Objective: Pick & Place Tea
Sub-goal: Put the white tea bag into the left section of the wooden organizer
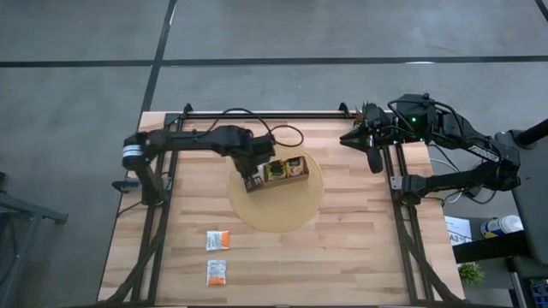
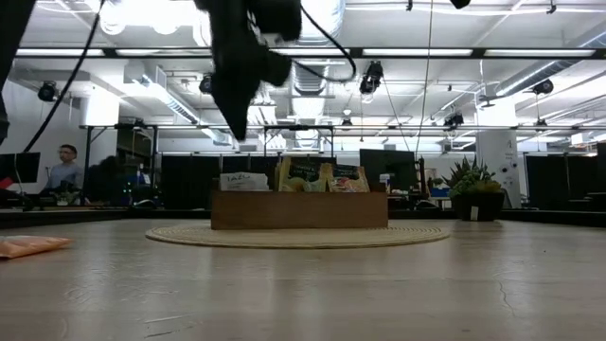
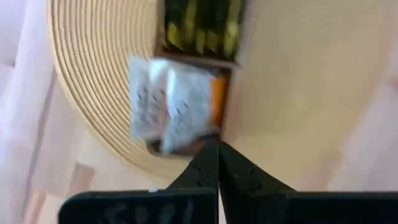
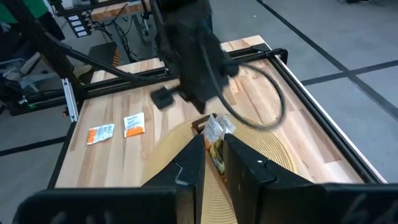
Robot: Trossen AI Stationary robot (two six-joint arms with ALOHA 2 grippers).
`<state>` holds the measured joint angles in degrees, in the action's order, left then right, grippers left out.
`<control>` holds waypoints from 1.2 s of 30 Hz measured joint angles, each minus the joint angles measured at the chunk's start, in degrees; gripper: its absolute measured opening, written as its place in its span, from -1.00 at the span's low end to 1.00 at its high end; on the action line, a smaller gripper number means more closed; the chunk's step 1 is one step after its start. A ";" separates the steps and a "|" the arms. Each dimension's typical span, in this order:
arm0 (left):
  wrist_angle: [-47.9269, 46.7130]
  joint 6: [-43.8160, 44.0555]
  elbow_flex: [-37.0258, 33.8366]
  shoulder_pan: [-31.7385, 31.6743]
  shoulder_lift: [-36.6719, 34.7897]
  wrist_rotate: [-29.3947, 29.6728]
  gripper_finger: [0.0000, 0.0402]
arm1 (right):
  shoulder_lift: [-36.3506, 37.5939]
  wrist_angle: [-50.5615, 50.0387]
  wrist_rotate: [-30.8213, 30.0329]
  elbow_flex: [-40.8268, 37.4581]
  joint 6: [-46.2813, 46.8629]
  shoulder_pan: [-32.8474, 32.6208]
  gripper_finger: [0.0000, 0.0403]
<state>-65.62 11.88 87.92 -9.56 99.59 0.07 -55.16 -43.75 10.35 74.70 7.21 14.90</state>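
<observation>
Two sachets [image 1: 217,257] clear; tray [image 1: 285,171] half-hidden.

The table [image 1: 342,248] is pale wood planks with a matt, smooth finish. The round mat [image 1: 295,214] looks woven, with a ribbed, rough surface. The tray [image 2: 298,210] is brown matt wood. The white sachets [image 1: 219,240] look like slightly glossy paper.

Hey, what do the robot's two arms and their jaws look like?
Both arms are dark, nearly black, jointed, with looping black cables. The left arm has a silver ring near its base; the right arm shows a green light. Each ends in slim, tapering dark jaws.
</observation>
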 joint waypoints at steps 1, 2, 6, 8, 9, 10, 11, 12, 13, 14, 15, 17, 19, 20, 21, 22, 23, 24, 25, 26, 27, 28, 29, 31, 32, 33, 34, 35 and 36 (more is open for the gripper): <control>-1.09 0.67 0.00 0.54 -1.42 -0.46 -1.00 | -0.01 0.05 0.01 0.00 -0.22 0.00 -0.72; -2.58 1.21 -0.02 1.15 -2.83 -0.69 -1.00 | -0.06 0.27 0.00 0.00 -0.53 0.01 -0.72; -5.71 3.79 -0.11 4.27 -8.52 -0.73 -1.00 | -0.11 2.12 0.02 0.00 -1.64 -0.01 -0.72; -6.13 5.08 -0.13 6.30 -11.46 -0.62 -1.00 | -0.12 3.05 0.01 0.02 -1.79 -0.01 -0.72; -5.99 5.70 -0.20 7.46 -12.70 -0.46 -1.00 | -0.13 3.20 0.02 0.02 -1.89 -0.01 -0.72; -5.92 6.45 -0.40 8.50 -13.93 -0.16 -1.00 | -0.13 3.33 0.02 0.02 -1.86 0.01 -0.72; -5.95 7.63 -0.86 9.58 -14.98 0.16 -1.00 | -0.13 3.38 0.02 0.02 -1.70 -0.01 -0.72; -6.02 9.04 -1.41 10.58 -16.07 0.54 -1.00 | -0.13 3.39 0.03 0.02 -1.44 -0.01 -0.72; -5.95 10.70 -2.08 11.72 -17.06 0.96 -1.00 | -0.13 3.39 0.06 0.02 -1.35 0.01 -0.72; -5.91 12.44 -2.75 12.72 -18.10 1.18 -1.00 | -0.13 3.41 0.07 0.02 -1.06 -0.01 -0.72; -5.88 14.52 -3.60 13.82 -19.16 1.38 -1.00 | -0.13 3.41 0.11 0.02 -0.95 -0.01 -0.72; -5.37 19.76 -5.59 16.27 -21.24 1.58 -1.00 | -0.18 3.40 0.11 0.02 -0.92 0.00 -0.72; -4.94 25.93 -7.72 19.41 -23.12 1.57 -1.00 | -0.19 3.38 0.11 0.02 -0.91 0.00 -0.72; -4.84 29.20 -8.88 21.25 -23.92 1.55 -1.00 | -0.19 3.39 0.11 0.02 -0.86 0.00 -0.72; -4.49 32.73 -9.99 23.15 -24.77 1.56 -1.00 | -0.19 3.39 0.11 0.02 -0.68 0.01 -0.72; -3.72 36.34 -11.16 25.16 -25.56 1.56 -1.00 | -0.19 3.39 0.11 0.02 -0.33 -0.01 -0.72; -2.44 40.15 -12.46 27.15 -26.43 1.57 -1.00 | -0.19 3.39 0.11 0.02 0.08 0.01 -0.72; -0.98 44.12 -13.92 29.04 -27.09 1.79 -1.00 | -0.19 3.39 0.11 0.02 0.35 -0.01 -0.72; 0.26 48.07 -15.36 30.81 -27.62 2.20 -1.00 | -0.19 3.35 0.11 0.02 0.58 -0.01 -0.72; 1.68 51.81 -17.07 32.58 -28.07 2.29 -1.00 | -0.19 3.39 0.11 0.02 0.60 0.01 -0.72; 3.03 54.73 -18.80 34.06 -28.51 2.30 -1.00 | -0.19 3.37 0.11 0.02 0.60 -0.01 -0.72; 4.54 57.54 -20.58 35.39 -28.84 2.28 -0.99 | -0.19 3.37 0.11 0.02 0.61 -0.01 -0.72; 5.88 60.12 -22.28 36.51 -29.21 2.05 -0.97 | -0.19 3.37 0.11 0.02 0.62 -0.01 -0.72; 8.43 64.59 -25.63 38.17 -29.46 0.46 -0.90 | -0.19 3.36 0.11 0.02 0.73 -0.01 -0.72; 9.82 66.35 -27.14 38.84 -29.45 -0.70 -0.84 | -0.19 3.37 0.10 0.02 0.75 0.01 -0.72; 11.57 67.74 -28.68 39.39 -29.38 -2.12 -0.78 | -0.19 3.37 0.11 0.02 0.76 -0.01 -0.72; 13.53 69.22 -30.15 39.71 -29.33 -3.50 -0.71 | -0.19 3.37 0.11 0.02 0.76 -0.01 -0.72; 15.52 70.40 -31.47 39.89 -29.28 -4.68 -0.64 | -0.19 3.37 0.10 0.02 0.80 0.00 -0.72; 17.25 71.29 -32.70 39.95 -29.24 -5.82 -0.56 | -0.19 3.36 0.11 0.02 0.99 0.00 -0.72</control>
<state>-48.37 83.17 55.22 30.39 70.34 -5.75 -55.35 -40.39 10.46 74.72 8.20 14.90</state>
